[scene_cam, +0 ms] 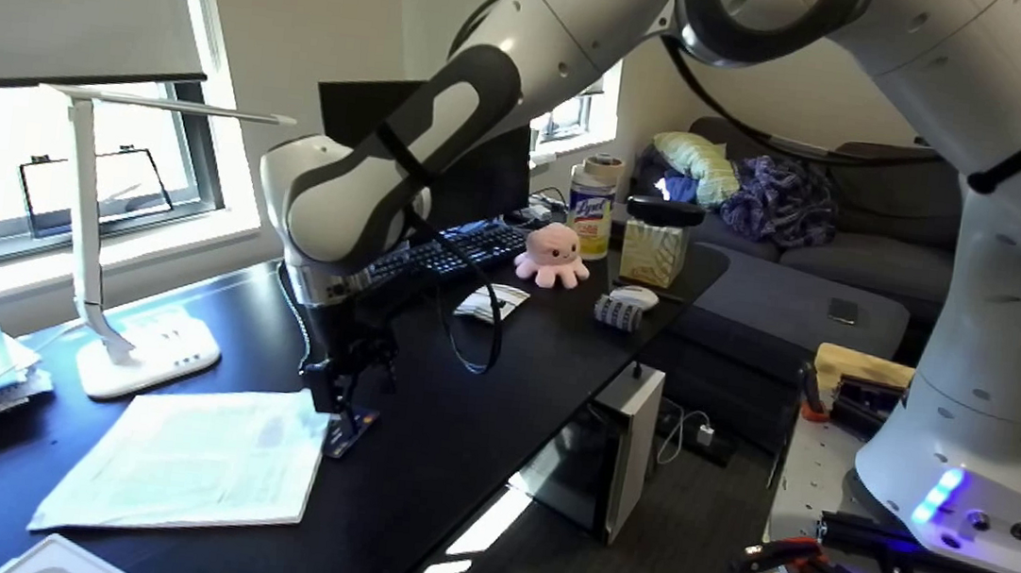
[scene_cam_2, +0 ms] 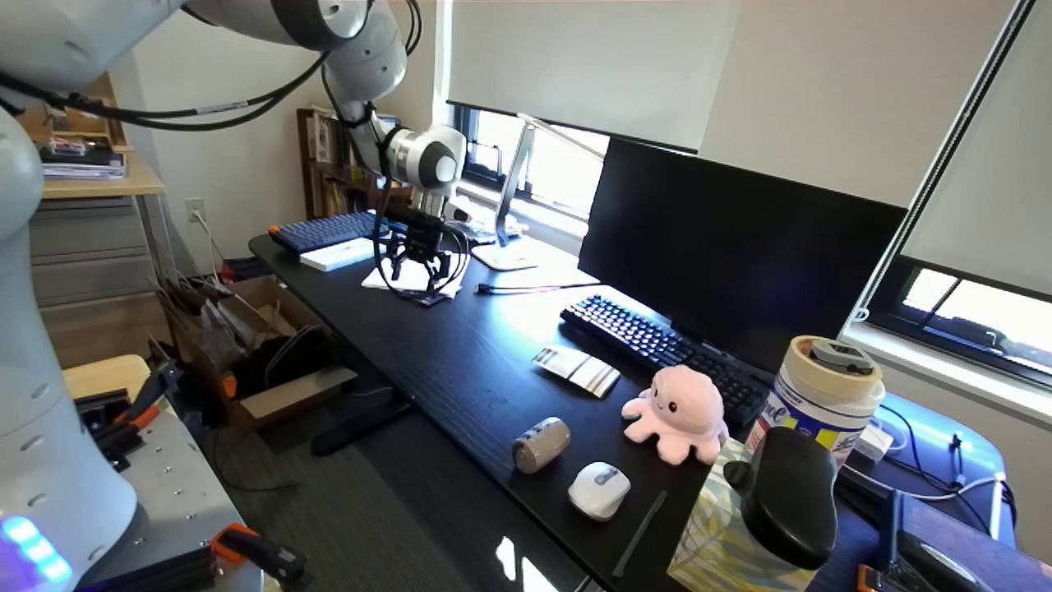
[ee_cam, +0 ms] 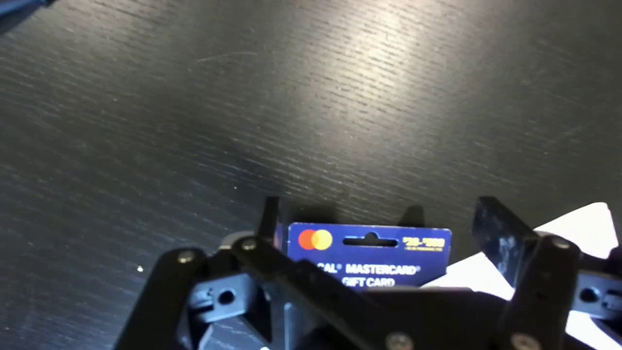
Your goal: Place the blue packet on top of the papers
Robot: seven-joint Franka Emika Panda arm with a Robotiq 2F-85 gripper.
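Fingers (ee_cam: 503, 238) of the gripper (ee_cam: 381, 221) spread wide apart, tips pointing down.

Desk (scene_cam: 448, 432): long, black, faint wood grain visible up close.

Arm (scene_cam: 576, 28): white and grey, extended over the desk, wrist end low.

Monitor (scene_cam_2: 731, 255): dark screen, standing toward the back of the desk, well apart from the fingers.

Lamp (scene_cam: 86, 204): white, upright, its base near the papers (scene_cam: 199, 453).

Papers: white, lying flat on the desk, one edge close by the fingers.

Octopus toy (scene_cam: 553, 258): pink, on the desk, well apart from the papers.

Blue packet (ee_cam: 369, 253): between the two fingers, printed face up (I can read "MASTERCARD" and "GIFT CARD" on it). In the wrist view the finger at the left stands just beside its edge, touching or not I cannot tell; the finger at the right stands clear of it, desk and papers showing in the gap. Lower part hidden behind the gripper. Upper edge seen against black desk; lower right side meets the papers, overlapping or merely abutting I cannot tell.
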